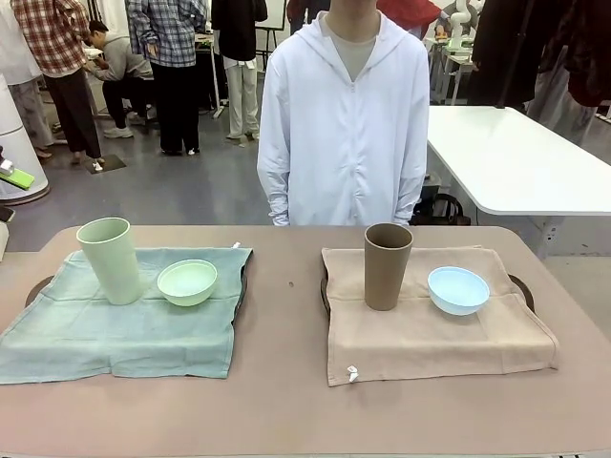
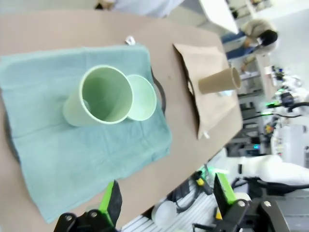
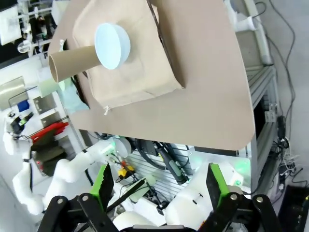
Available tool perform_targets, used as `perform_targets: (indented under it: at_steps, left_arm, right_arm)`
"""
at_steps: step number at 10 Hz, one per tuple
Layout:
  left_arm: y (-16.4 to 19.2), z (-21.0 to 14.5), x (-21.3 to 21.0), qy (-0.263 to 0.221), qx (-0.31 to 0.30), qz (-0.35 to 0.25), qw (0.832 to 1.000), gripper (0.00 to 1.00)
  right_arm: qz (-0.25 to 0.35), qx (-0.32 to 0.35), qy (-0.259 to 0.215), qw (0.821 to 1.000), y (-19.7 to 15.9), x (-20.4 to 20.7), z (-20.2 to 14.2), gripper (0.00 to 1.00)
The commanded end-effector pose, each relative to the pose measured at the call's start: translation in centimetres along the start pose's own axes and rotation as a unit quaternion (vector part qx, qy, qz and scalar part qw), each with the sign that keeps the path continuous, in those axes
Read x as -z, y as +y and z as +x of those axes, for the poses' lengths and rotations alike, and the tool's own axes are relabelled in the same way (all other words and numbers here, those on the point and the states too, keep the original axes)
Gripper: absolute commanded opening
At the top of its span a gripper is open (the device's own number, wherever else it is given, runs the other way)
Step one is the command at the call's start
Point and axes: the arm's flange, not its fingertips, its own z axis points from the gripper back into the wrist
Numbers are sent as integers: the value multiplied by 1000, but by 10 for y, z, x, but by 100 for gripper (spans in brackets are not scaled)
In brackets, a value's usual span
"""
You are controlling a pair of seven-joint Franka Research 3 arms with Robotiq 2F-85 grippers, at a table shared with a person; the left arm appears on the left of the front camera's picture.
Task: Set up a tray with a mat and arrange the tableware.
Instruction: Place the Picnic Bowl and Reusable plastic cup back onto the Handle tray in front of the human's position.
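Observation:
Two dark trays sit side by side on the brown table. The left tray (image 1: 36, 288) carries a green mat (image 1: 115, 334) with a pale green tumbler (image 1: 109, 260) and a mint bowl (image 1: 187, 282). The right tray (image 1: 521, 284) carries a tan mat (image 1: 430, 339) with a brown tumbler (image 1: 387, 265) and a light blue bowl (image 1: 458, 290). My left gripper (image 2: 165, 182) hangs open high above the table's near edge, looking down on the green tumbler (image 2: 99, 95) and mint bowl (image 2: 144, 97). My right gripper (image 3: 159, 168) is open too, raised off to the near side of the blue bowl (image 3: 112, 46) and brown tumbler (image 3: 72, 63).
A person in a white hooded jacket (image 1: 344, 114) stands at the table's far edge, hands down. A strip of bare table (image 1: 282, 315) runs between the trays. A white table (image 1: 516, 157) stands behind on the right, with other people farther back.

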Motion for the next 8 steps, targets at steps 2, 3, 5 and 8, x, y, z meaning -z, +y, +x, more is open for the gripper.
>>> perform_targets:
  at_steps: [2,3,5,8]
  left_arm:
    - [47,-1,-19,1,-26,-88,996,100]
    - [61,-3,-23,-6,-38,-109,993,100]
    - [72,-17,-34,-27,-51,-130,990,100]
    - [100,-30,-50,-23,-72,-165,983,100]
  right_arm:
    - [49,18,-16,999,-16,-17,-2,100]
    - [68,33,-29,997,-25,-22,-5,100]
    - [87,43,-33,995,-38,-23,-11,100]
    - [110,50,-37,992,-50,-23,-17,100]
